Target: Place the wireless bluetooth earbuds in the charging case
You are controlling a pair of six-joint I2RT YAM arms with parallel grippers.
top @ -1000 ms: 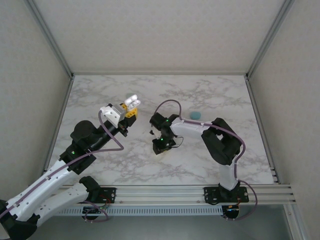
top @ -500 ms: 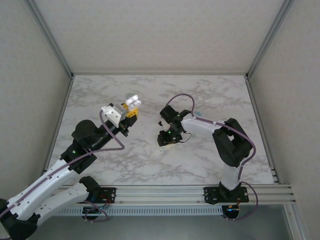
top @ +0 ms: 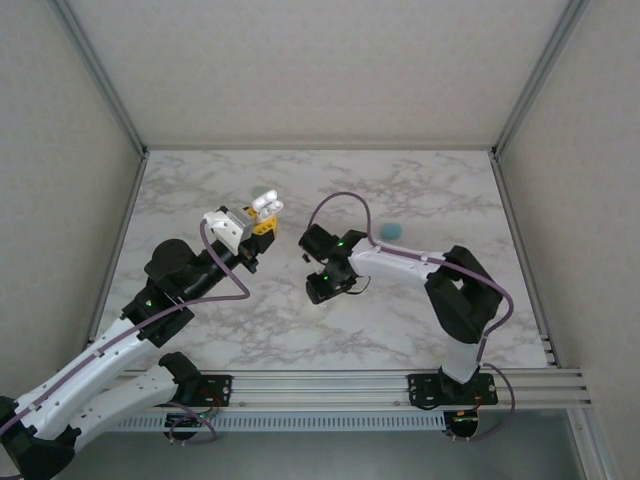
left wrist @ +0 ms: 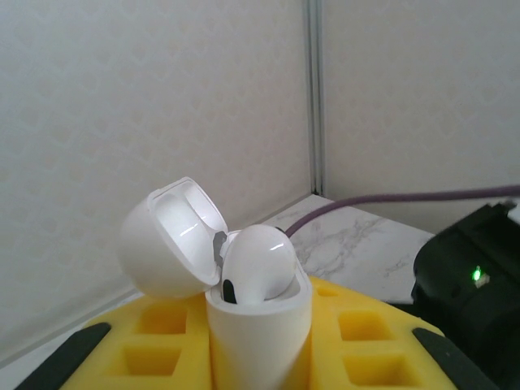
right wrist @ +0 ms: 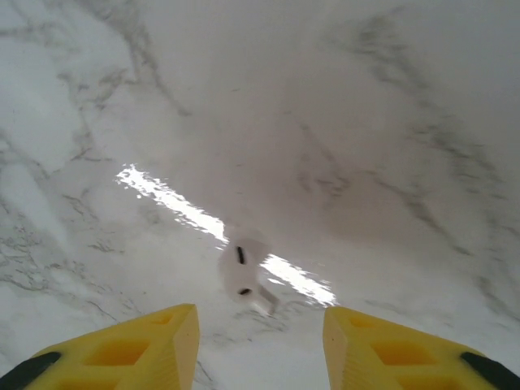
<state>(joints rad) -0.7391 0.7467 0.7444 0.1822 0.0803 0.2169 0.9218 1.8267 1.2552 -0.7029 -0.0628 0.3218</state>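
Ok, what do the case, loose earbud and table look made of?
Case: glossy white plastic, bright highlight inside its lid. Earbud: likely the same smooth white plastic. Table: grey-veined marble look, glossy glare streak; stone or laminate, can't tell.

Left wrist: the case [left wrist: 260, 325] runs off the bottom edge, base unseen, and the seated bud [left wrist: 258, 264] shows just its top. Right wrist: a loose bud [right wrist: 244, 275] on the worktop [right wrist: 406, 122] — blurred. Overhead — a teal thing [top: 391, 231] right of the worktop's middle, too small to name.
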